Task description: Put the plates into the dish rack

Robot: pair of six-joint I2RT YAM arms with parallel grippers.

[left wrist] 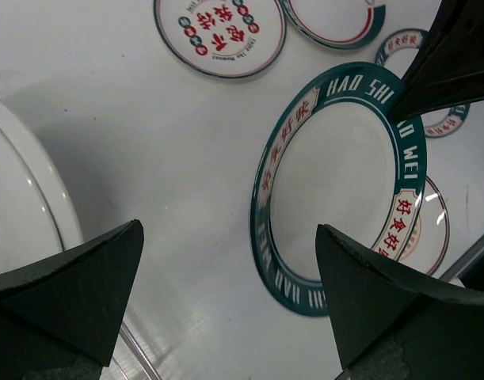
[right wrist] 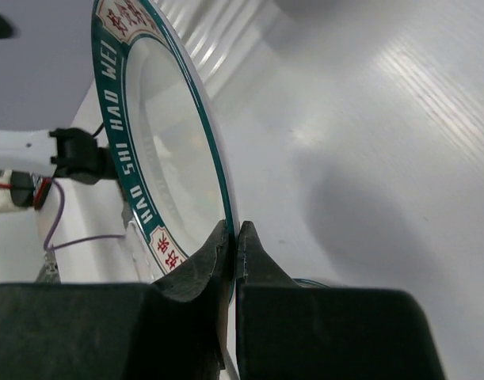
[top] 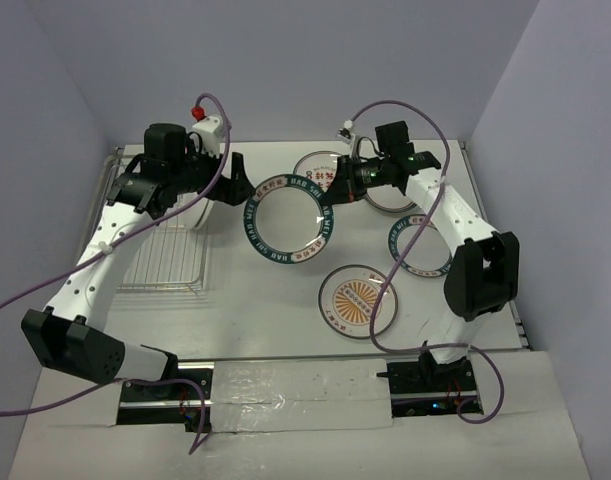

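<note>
My right gripper (top: pixel 332 190) is shut on the right rim of a teal-rimmed "HAO SHI" plate (top: pixel 288 220) and holds it tilted above the table's middle. In the right wrist view both fingertips (right wrist: pixel 226 241) pinch the plate's (right wrist: pixel 158 150) edge. My left gripper (top: pixel 232 186) is open and empty beside the plate's left edge. In the left wrist view the plate (left wrist: pixel 337 182) lies ahead, its lower rim partly behind my right finger (left wrist: pixel 392 301). The wire dish rack (top: pixel 160 262) stands at the left under my left arm. A white plate's edge (left wrist: pixel 20 206) shows at the left.
Other plates lie on the table: a red-lettered one (top: pixel 318 168) at the back, a red-ringed one (top: pixel 390 195) under my right arm, a teal-rimmed one (top: pixel 421 246) at the right, and the orange sunburst one (top: pixel 359 297) in front. Walls enclose the table.
</note>
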